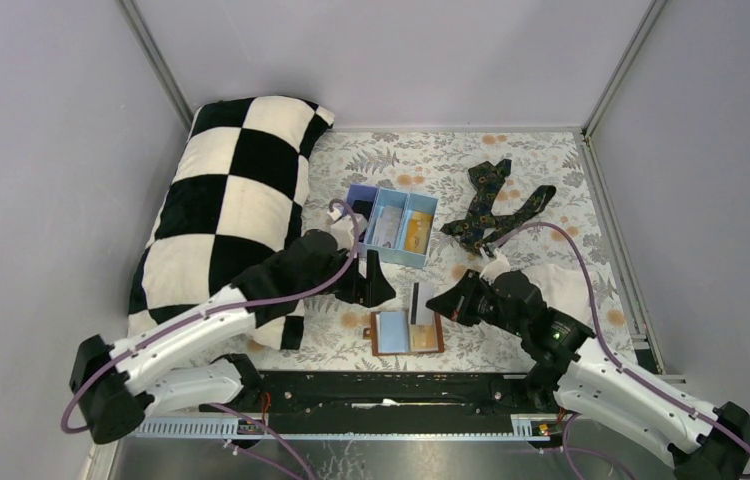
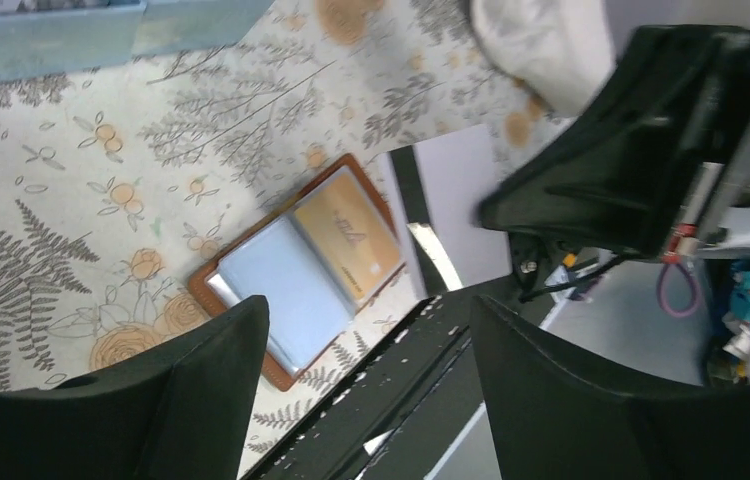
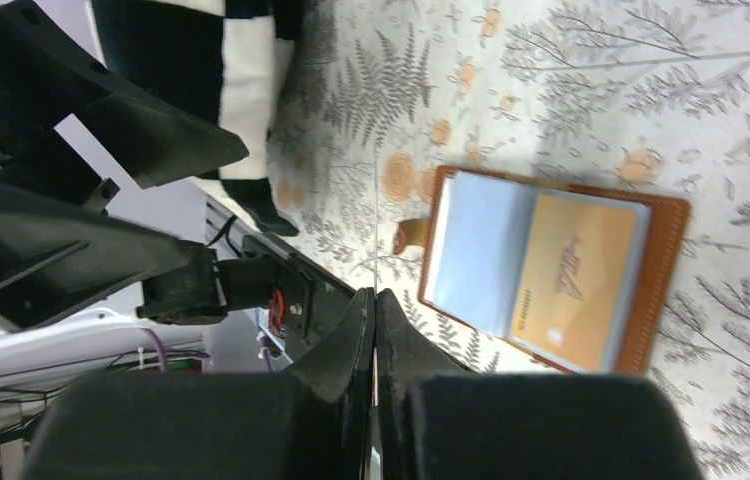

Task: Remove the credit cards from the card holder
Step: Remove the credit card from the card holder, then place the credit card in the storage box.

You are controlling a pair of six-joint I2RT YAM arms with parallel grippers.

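Above the card holder (image 1: 407,333), our right gripper (image 1: 434,300) pinches one credit card (image 2: 456,190) thinly, so it may slip; left gripper (image 1: 363,283) gapes empty.

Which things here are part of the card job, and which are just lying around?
Job: blue tray; card holder; gold card inside it; striped grey card pinched in right gripper; left gripper, open.
Lying about: checkered pillow, necktie, white cloth.

card holder (image 1: 406,352) near front, credit card (image 1: 418,303) at its rear edge, tray (image 1: 398,257) behind, pillow (image 1: 231,200) left, necktie (image 1: 481,205) right
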